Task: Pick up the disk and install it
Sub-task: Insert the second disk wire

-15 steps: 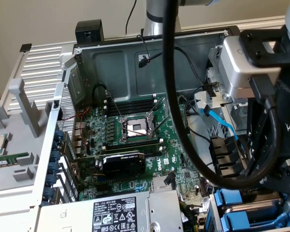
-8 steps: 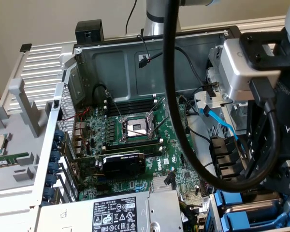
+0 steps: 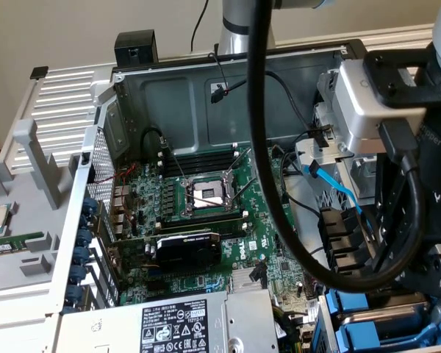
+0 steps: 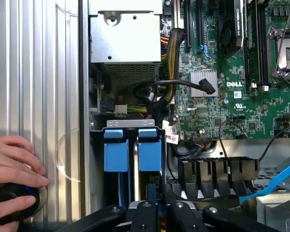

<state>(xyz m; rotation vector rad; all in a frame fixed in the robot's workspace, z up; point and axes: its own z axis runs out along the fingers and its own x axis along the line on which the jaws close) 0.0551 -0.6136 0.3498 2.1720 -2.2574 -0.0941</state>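
1. In the exterior view I look into an open computer case (image 3: 125, 95) lying on its side, so its inside faces up and my arm can reach in from above.
2. The green motherboard (image 3: 206, 220) sits flat in the middle, with the empty chip socket (image 3: 206, 195) in it. The grey power-supply box (image 3: 198, 323) is near the bottom edge.
3. My arm's wrist, a big black and silver block (image 3: 382, 110), hangs over the exterior view's right side of the case. A thick black cable (image 3: 272, 184) loops down from it.
4. Low on the exterior view's right I see blue plastic drive frames (image 3: 375, 323) in the drive bay. My arm is right above them.
5. In the wrist view, two blue tabs (image 4: 133, 150) stand side by side in the bay, between the ribbed silver wall (image 4: 34, 96) and the row of black plastic brackets (image 4: 217, 174).
6. The gripper (image 4: 157, 210) is almost closed. Its black fingers (image 4: 145, 212) pinch something thin just below the blue tabs. I think this is the disk (image 4: 152, 191), edge-on and going into its slot, but I can't see its label.
7. A person's hand (image 4: 12, 179) rests on a round black knob (image 4: 12, 203) on the silver wall, away from the bay.
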